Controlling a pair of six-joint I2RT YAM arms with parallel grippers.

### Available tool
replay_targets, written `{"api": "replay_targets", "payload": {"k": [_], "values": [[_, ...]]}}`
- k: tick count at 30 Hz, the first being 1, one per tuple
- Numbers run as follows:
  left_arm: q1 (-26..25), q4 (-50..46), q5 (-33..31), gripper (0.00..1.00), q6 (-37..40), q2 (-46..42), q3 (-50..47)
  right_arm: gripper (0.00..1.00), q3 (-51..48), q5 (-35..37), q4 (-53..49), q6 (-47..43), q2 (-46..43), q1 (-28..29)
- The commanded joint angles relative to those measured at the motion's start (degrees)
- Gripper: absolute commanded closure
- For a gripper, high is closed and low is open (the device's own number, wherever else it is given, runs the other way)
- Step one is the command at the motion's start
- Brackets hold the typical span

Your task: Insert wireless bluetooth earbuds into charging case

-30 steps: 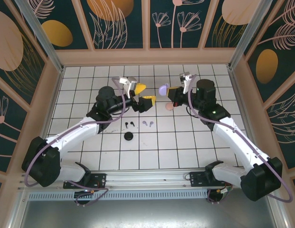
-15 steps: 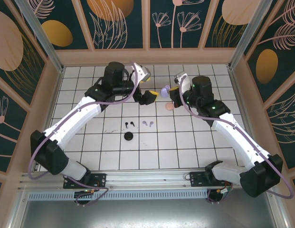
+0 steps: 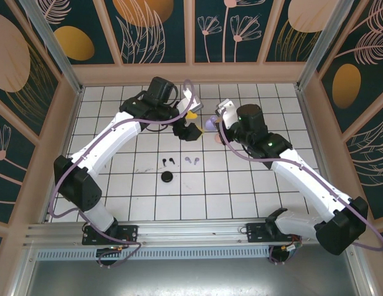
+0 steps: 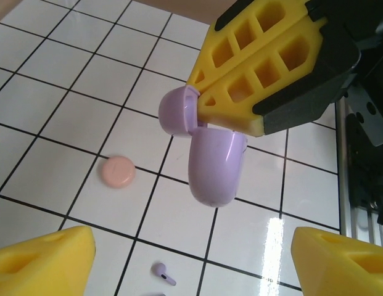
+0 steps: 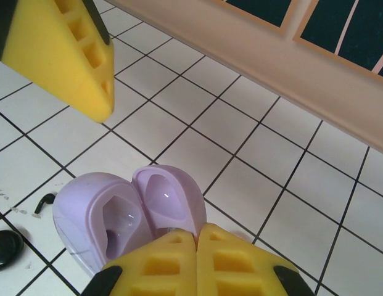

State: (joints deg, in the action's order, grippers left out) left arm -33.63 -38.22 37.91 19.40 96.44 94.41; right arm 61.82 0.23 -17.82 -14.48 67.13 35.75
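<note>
Right end effector (image 5: 196, 239) clamped on open lilac case (image 4: 213, 165); left end effector (image 3: 191, 123) apart alongside. Pink case (image 4: 118, 171) 5 o'clock, lilac earbuds (image 3: 191, 160) 7 o'clock.

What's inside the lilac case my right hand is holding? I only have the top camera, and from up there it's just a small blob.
Observer: The right wrist camera shows the lilac case with its lid swung open. Both sockets look empty, with no bud seated.
Operator: Where exactly is the hand gripping it?
Observer: The right hand is pinched shut where lid and body meet, near the hinge.
Operator: And my left hand?
Observer: On the left wrist camera the left hand is open, its fingers wide apart. One lilac earbud lies on the white tile below it.
</note>
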Motion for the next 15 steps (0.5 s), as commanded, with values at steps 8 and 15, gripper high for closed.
{"api": "replay_targets", "payload": {"k": [8,15], "values": [[0.46,-3.62,4.07,0.22,2.25,4.73,4.19,1.0,2.87,1.88,-0.54,-0.53,1.94,3.07],[0.48,-4.12,4.7,0.28,2.57,5.95,5.16,1.0,3.48,2.17,-0.63,-0.44,2.48,4.14]]}}
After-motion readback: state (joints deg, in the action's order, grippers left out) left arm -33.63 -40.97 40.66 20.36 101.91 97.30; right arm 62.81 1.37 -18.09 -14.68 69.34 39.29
